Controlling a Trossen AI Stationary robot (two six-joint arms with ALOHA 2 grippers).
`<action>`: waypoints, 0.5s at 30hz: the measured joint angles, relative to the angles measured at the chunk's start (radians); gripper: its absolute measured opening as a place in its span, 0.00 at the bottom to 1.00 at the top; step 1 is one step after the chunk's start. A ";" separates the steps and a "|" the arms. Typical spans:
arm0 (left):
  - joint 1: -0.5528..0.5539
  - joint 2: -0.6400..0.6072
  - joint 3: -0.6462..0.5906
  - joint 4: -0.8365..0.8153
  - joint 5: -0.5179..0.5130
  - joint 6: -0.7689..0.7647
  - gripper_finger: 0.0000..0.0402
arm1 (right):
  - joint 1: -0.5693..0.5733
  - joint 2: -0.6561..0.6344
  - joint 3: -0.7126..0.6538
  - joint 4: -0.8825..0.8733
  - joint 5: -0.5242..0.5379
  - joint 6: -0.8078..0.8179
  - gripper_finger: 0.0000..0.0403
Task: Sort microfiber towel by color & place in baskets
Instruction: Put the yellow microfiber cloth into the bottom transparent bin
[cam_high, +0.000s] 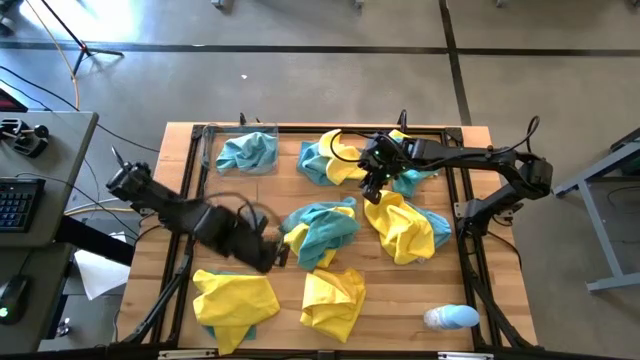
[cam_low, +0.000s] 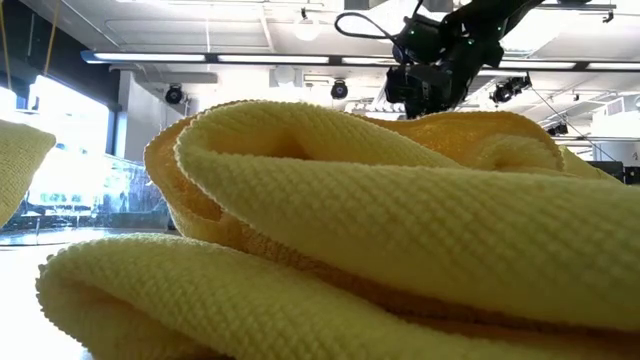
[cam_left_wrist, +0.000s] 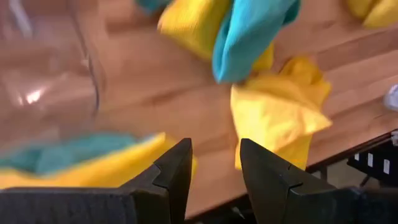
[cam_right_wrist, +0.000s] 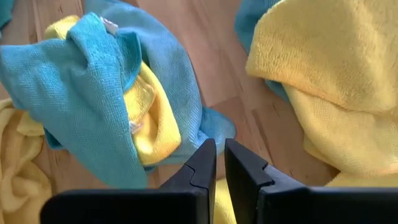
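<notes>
Yellow and teal towels lie scattered on the wooden table. A clear basket (cam_high: 238, 150) at the far left holds one teal towel (cam_high: 248, 152). My right gripper (cam_high: 375, 190) is near the table's middle far side, shut and empty above a yellow towel (cam_high: 402, 228). It also shows in the low view (cam_low: 430, 85) above that towel's ridge. A teal-and-yellow heap (cam_right_wrist: 106, 93) lies beyond it. My left gripper (cam_left_wrist: 214, 165) is open and empty above the table's near left (cam_high: 272, 255), between a yellow towel (cam_left_wrist: 280, 118) and a yellow-and-teal towel (cam_left_wrist: 74, 162). My right gripper holds nothing between its two fingers, coming from above and pointing down. Yellow cloth shows in the slit far back between the fingers. The towel (cam_right_wrist: 323, 93) spreads below the fingers on the table.
A clear plastic wall (cam_left_wrist: 87, 68) stands close by my left gripper. A pale blue-and-white rounded object (cam_high: 450, 318) lies at the near right. Black frame rails (cam_high: 465, 200) run along the table's sides. Another yellow towel (cam_low: 350, 230) fills the low view.
</notes>
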 joint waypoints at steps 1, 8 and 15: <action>-0.029 0.008 0.000 0.000 0.000 -0.048 0.31 | 0.000 0.000 0.000 -0.003 0.000 -0.003 0.07; -0.199 0.080 0.000 0.001 0.025 -0.356 0.31 | 0.000 0.000 0.000 -0.007 -0.001 -0.021 0.07; -0.260 0.154 0.000 -0.070 0.109 -0.439 0.31 | 0.000 0.000 0.000 -0.007 -0.048 -0.019 0.07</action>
